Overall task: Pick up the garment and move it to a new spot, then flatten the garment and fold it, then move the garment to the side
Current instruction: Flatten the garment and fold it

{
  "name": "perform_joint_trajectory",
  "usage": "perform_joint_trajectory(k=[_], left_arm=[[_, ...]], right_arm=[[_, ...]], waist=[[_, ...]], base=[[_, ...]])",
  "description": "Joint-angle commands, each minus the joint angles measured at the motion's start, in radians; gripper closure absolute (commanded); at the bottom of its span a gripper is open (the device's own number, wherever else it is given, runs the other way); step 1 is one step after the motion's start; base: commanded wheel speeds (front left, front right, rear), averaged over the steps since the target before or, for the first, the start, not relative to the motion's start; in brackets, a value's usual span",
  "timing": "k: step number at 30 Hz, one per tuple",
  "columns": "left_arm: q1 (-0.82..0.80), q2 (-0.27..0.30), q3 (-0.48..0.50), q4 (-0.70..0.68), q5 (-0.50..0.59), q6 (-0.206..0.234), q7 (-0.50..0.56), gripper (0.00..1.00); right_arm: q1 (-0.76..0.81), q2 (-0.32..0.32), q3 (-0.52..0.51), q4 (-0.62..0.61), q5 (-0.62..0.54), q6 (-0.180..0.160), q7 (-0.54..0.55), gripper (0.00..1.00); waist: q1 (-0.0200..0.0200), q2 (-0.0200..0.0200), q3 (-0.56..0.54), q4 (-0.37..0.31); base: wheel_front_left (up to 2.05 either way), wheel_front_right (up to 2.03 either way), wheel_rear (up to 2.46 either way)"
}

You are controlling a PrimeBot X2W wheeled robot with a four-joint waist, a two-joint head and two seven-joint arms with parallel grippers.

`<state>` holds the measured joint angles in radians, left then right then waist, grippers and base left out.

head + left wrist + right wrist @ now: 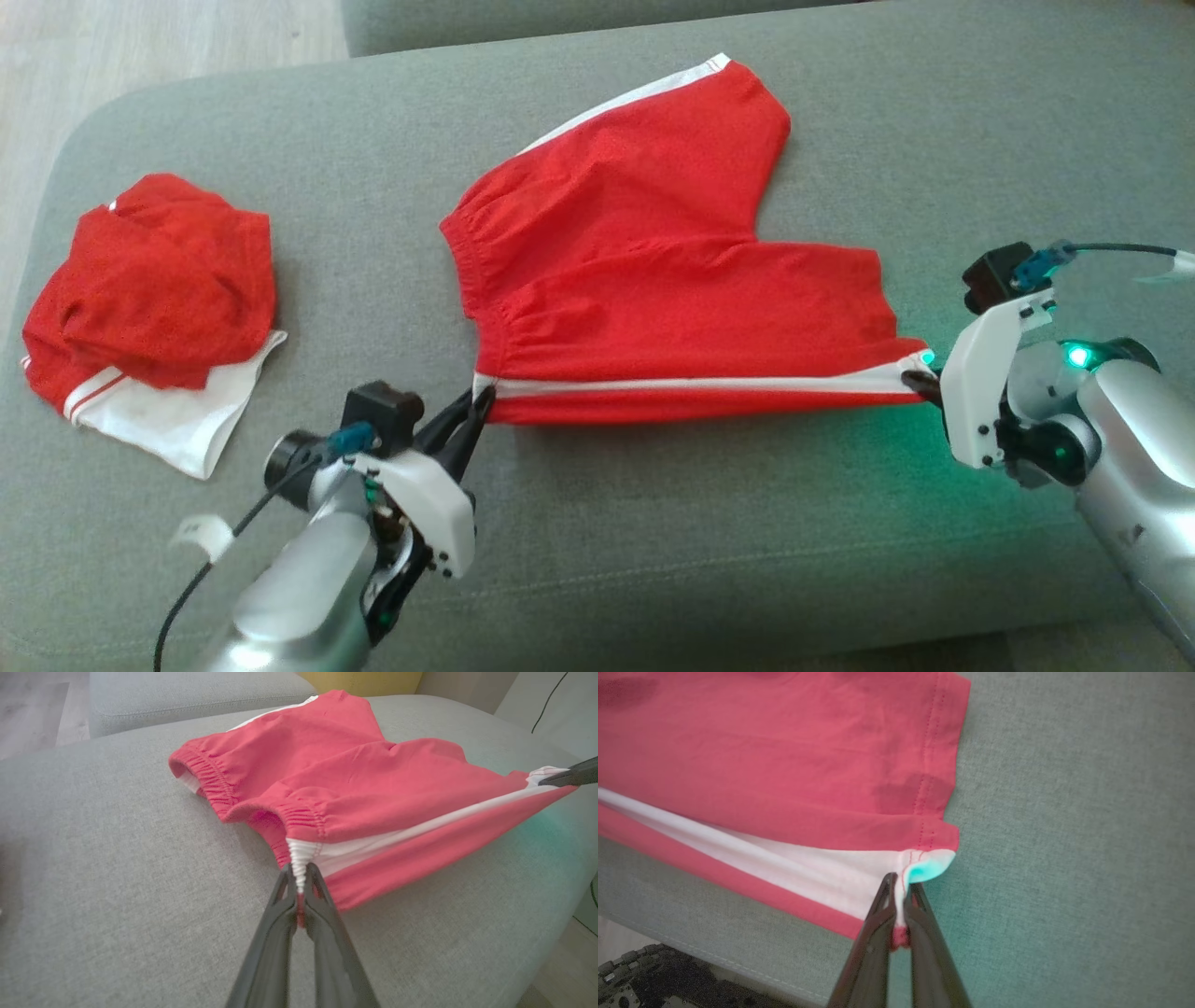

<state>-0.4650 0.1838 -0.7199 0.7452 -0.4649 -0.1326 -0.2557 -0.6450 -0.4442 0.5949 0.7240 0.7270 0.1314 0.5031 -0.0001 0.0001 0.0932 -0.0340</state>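
Got the red shorts [644,280] stretched between my left fingers [479,403], clamped on the waistband [301,856], and right fingers [920,381], clamped on the hem [924,855].

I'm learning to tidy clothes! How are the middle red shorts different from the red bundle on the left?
The red shorts lie spread out; the red bundle is crumpled. The left hand and right hand pinch the shorts' near edge; nothing touches the bundle. Both are red and white.
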Motion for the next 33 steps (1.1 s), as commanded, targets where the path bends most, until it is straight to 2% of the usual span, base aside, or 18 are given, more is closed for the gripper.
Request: perform_joint_trajectory(k=[1,15,25,33], left_arm=[[-0.015,0.049,0.053,-0.023,-0.009,0.004,-0.006,1.0],[0.066,0.079,0.059,-0.1,-0.002,0.009,-0.006,1.0],[0.134,0.108,-0.012,-0.17,-0.032,0.004,0.044,1.0],[0.174,0.144,-0.046,-0.273,-0.082,0.002,0.075,1.0]], right_arm=[[0.011,-0.044,0.004,-0.033,0.008,-0.001,0.011,1.0],[0.108,-0.122,-0.004,-0.211,0.085,-0.001,0.169,1.0],[0.197,-0.176,-0.034,-0.289,0.116,-0.001,0.337,1.0],[0.245,-0.193,-0.098,-0.374,0.114,-0.001,0.384,1.0]], waist=[[0.0001,-0.0001,-0.001,-0.002],[0.0001,-0.0001,-0.006,-0.011],[0.0001,-0.0001,-0.042,-0.007],[0.0001,-0.0001,-0.041,-0.001]], base=[[0.0,0.0,0.0],[0.0,0.0,0.0],[0.0,0.0,0.0],[0.0,0.0,0.0]])
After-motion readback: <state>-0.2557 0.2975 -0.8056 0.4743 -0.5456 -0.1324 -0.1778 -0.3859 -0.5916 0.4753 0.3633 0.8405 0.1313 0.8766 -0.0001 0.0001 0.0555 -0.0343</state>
